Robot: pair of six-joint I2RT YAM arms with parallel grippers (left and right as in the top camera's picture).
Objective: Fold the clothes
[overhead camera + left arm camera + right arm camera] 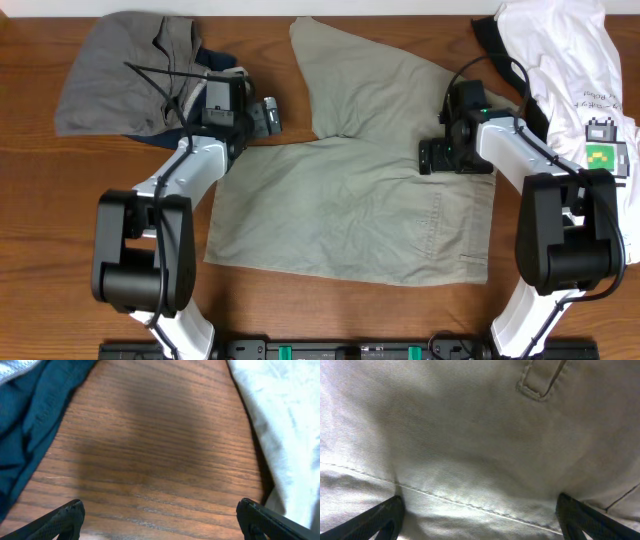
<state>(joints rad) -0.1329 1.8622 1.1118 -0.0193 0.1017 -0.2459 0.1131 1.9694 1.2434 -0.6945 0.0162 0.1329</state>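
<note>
Two tools stand wide open, and neither grips anything. The left tool [159,512] hangs over bare wood of the table [150,435], with a navy piece [30,415] on one side and the edge of the khaki shorts [350,215] on the other. The right tool [479,510] is close over the shorts' fabric, its fingers [380,520] spread along a stitched seam, with a belt loop [540,382] just beyond. The shorts lie spread across the middle of the table, one leg angled toward the far edge. A grey garment [110,80] lies far left over the navy piece. A white tee [565,70] with a green print lies far right, a black piece [487,35] beside it.
</note>
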